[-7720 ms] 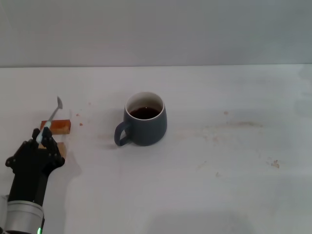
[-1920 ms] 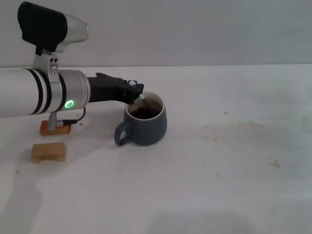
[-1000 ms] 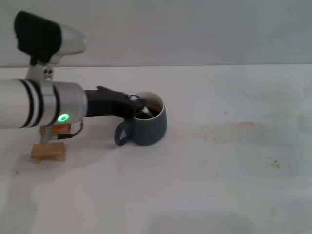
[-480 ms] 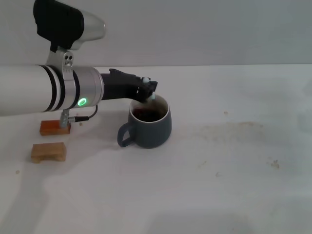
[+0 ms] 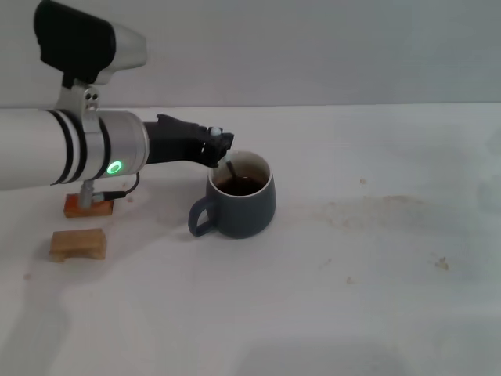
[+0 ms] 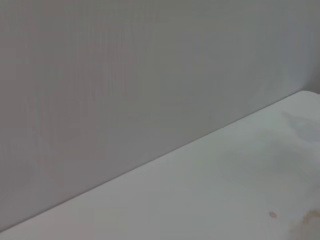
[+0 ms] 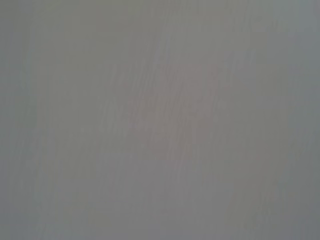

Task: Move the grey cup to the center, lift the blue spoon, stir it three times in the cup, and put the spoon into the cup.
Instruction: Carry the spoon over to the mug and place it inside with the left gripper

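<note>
Where the left arm reaches in across the white surface point(image 5: 352, 298), its left tool point(image 5: 219, 147) hangs just over the far rim of the grey cup point(image 5: 239, 197), closed on the blue spoon point(image 5: 228, 167). Spoon: only a short slanting stretch shows below the tool; its handle end sticks out above the grip, its bowl sunk in dark liquid. Cup: directly beneath the tool's tip, handle toward the arm. Two wooden blocks point(image 5: 78, 244): back beside the arm's forearm, one partly covered by it. Right tool: out of view; its wrist view shows plain grey only.
</note>
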Controlling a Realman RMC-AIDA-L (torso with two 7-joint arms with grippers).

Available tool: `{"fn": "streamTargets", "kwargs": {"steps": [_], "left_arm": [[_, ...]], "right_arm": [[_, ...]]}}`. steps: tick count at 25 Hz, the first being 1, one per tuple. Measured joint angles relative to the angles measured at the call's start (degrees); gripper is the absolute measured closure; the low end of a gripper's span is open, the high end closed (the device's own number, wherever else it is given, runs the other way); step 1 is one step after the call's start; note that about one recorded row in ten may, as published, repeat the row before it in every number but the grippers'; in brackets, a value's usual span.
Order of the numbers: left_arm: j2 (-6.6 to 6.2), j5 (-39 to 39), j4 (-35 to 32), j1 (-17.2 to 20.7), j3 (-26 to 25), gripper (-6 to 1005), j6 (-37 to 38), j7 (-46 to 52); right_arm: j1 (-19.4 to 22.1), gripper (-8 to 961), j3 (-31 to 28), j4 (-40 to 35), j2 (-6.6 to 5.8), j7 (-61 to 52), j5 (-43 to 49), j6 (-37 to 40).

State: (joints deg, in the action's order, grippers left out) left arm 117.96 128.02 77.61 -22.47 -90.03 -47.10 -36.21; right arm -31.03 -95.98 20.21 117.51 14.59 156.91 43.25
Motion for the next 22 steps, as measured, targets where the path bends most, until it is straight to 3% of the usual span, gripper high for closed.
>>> {"fn": "streamTargets", "kwargs": {"steps": [4, 12, 22], "left_arm": [[-0.02, 0.05, 3.42, 2.25, -0.4, 832, -2.27, 0.33], [0.12, 0.13, 5.21, 2.91, 0.23, 831, -4.69, 1.39], [0.34, -0.17, 2.23, -0.63, 2.72, 830, -0.29, 1.45]], "right_arm": [[-0.05, 909, 0.0, 0.0, -0.07, -0.01, 0.03, 0.0], [-0.41, 909, 0.0, 0.0, -0.19, 0.0, 0.06, 0.0], [-0.61, 909, 0.0, 0.0, -0.24, 0.0, 0.07, 0.0]]}}
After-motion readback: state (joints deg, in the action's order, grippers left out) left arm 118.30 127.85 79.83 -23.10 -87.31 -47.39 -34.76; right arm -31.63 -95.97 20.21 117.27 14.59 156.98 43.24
